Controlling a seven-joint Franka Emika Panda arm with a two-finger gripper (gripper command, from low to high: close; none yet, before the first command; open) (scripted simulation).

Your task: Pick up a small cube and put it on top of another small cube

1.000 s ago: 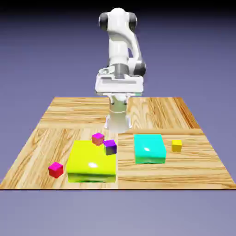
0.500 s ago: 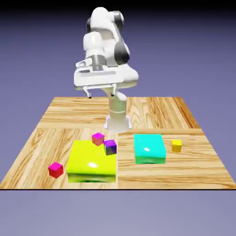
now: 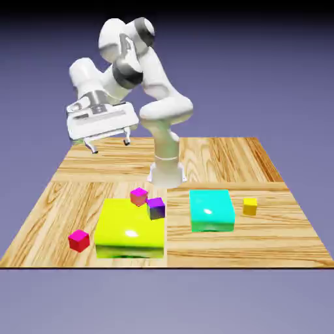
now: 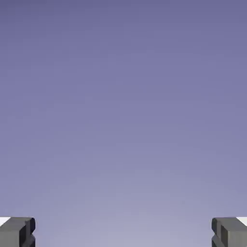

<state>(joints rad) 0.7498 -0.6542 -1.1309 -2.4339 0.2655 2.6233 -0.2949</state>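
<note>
The gripper hangs high with its fingers spread wide, holding nothing. The small crimson-red cube sits far below it, just beside the yellow block.

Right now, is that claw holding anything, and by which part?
Nothing. The gripper hangs open and empty, high above the table; the small crimson-red cube lies untouched.

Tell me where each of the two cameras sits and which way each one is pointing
Exterior view: fixed, across the table and above, facing the arm; shows the open gripper, red cube and table.
Hand view: on the hand, looking along the gripper; only backdrop and both fingertips show.
Shared: only the gripper.
</note>
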